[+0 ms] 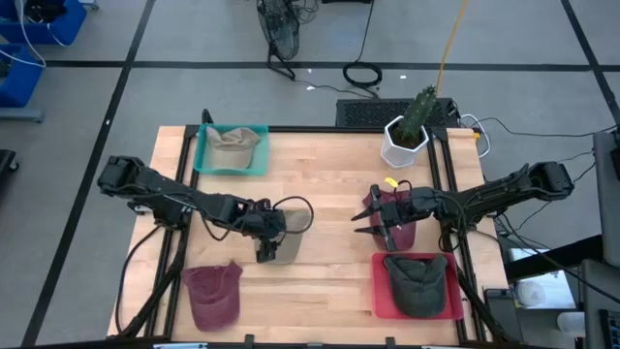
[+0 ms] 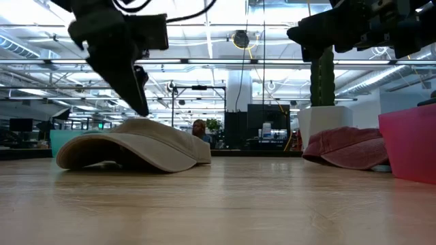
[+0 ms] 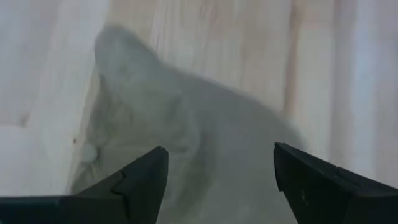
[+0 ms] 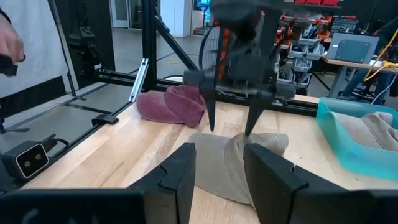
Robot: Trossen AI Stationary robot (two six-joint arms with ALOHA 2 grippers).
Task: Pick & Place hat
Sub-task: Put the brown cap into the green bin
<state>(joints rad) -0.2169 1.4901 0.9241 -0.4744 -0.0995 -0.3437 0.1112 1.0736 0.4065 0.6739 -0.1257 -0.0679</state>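
A tan hat [image 1: 284, 246] lies brim-down at the table's middle, also visible in the low view [image 2: 136, 146]. My left gripper [image 1: 263, 252] hangs open over it, pointing down, its fingertips [image 2: 141, 102] just above the crown; the left wrist view shows the hat [image 3: 205, 149] between the spread fingers [image 3: 221, 155]. My right gripper [image 1: 368, 221] is open and lifted above a maroon hat [image 1: 395, 206] on the table's right side; it shows high in the low view [image 2: 320, 30]. The right wrist view [image 4: 221, 155] looks level across at the tan hat [image 4: 230, 162].
A teal tray [image 1: 205, 160] at the far left holds a beige hat. A red tray [image 1: 380, 291] at the near right holds a dark green hat [image 1: 417, 281]. Another maroon hat [image 1: 213, 296] lies near the left corner. A potted cactus [image 1: 409, 131] stands at the far right.
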